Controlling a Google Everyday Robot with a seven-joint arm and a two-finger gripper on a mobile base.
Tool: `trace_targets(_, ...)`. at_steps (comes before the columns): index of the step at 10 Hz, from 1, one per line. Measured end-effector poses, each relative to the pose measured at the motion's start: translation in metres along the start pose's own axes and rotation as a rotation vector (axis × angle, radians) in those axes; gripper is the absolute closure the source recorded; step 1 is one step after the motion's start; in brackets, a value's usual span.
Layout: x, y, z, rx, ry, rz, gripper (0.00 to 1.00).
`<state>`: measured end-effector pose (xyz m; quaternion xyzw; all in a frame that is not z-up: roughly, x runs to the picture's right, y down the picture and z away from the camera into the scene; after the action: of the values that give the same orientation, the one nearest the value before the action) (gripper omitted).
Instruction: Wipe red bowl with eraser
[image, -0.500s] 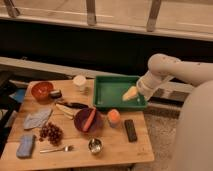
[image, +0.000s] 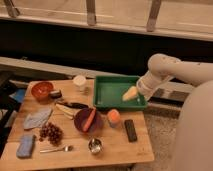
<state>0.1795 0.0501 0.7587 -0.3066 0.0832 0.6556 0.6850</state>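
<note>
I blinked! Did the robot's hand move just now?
No. The hand sits at the same spot over the right end of the green tray, away from the eraser.

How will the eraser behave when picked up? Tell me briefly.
The eraser looks flat and blocky, so probably stiff, unlikely to roll. Lying flat on the table, it may be awkward to pinch. The gripper is over the tray.

Tight way to the back-left corner, open room by the right edge

My gripper (image: 131, 93) hangs over the green tray (image: 107, 90) at the back right. A white cup (image: 79, 82) and a small dark object (image: 55, 94) stand to the right of the red bowl (image: 42, 90). Bare wood flanks the eraser (image: 130, 130).
</note>
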Motion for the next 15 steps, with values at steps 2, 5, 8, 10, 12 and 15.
trace_targets(2, 0.000, 0.000, 0.000, 0.000, 0.000, 0.000, 0.20)
trace_targets(5, 0.000, 0.000, 0.000, 0.000, 0.000, 0.000, 0.20)
trace_targets(8, 0.000, 0.000, 0.000, 0.000, 0.000, 0.000, 0.20)
trace_targets(10, 0.000, 0.000, 0.000, 0.000, 0.000, 0.000, 0.20)
trace_targets(12, 0.000, 0.000, -0.001, 0.003, 0.000, -0.004, 0.20)
trace_targets(15, 0.024, 0.009, 0.004, 0.048, 0.033, -0.025, 0.20)
